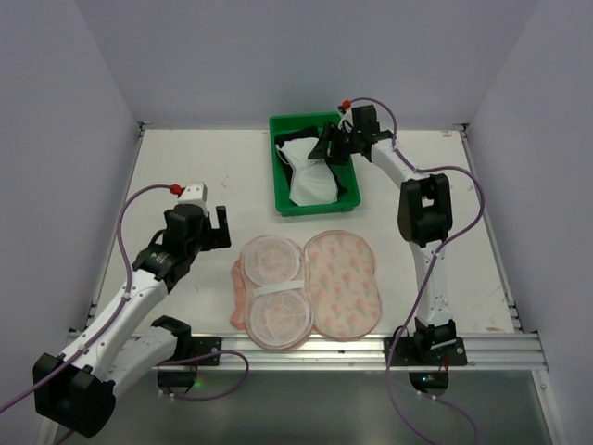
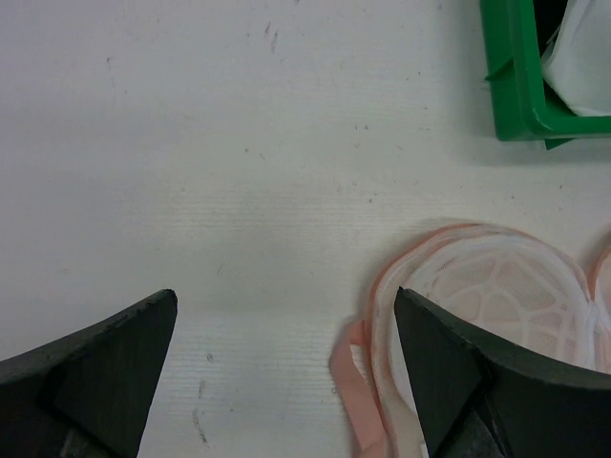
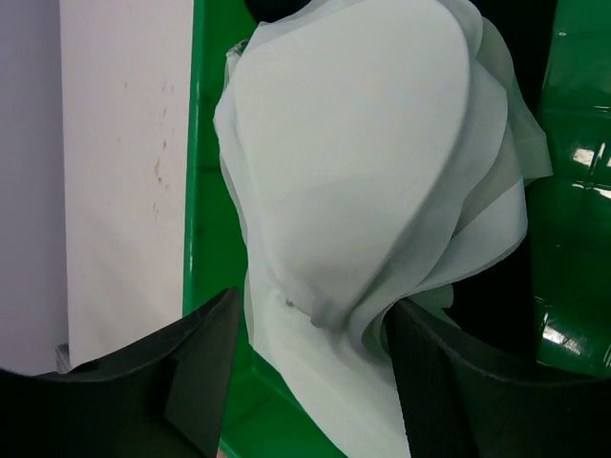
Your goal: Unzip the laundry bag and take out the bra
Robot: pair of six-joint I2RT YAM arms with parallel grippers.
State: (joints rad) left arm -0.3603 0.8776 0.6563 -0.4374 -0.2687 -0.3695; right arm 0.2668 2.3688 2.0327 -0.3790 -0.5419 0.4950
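**Bra in the tray, bag lying open: a clean exit is what remains**

The peanut-shaped pink fabric laundry bag with orange-red floral print (image 1: 343, 283) lies unzipped and spread flat on the white table (image 1: 185, 167), near the front edge between the two arms. Its pale mesh lining faces up on the left half, and nothing shows inside. The white padded bra (image 1: 310, 176) sits crumpled in the green rectangular plastic tray (image 1: 320, 209) at the back of the table, well apart from the bag.

The right gripper (image 3: 313, 303) hangs over the tray with its jaws wide. In the wrist view the white cup sits between them, but neither finger pinches it. Whether a pad brushes the fabric cannot be told. The left gripper (image 2: 286, 305) hovers over bare table just left of the bag, jaws likewise spread and holding nothing.

The task looks all but complete, and the step in hand appears to be getting the right arm clear. It would do best to rise straight up with its jaws wide, since soft fabric or a strap could snag a finger and be dragged back over the tray's rim. A sideways pull risks knocking the tray's wall.
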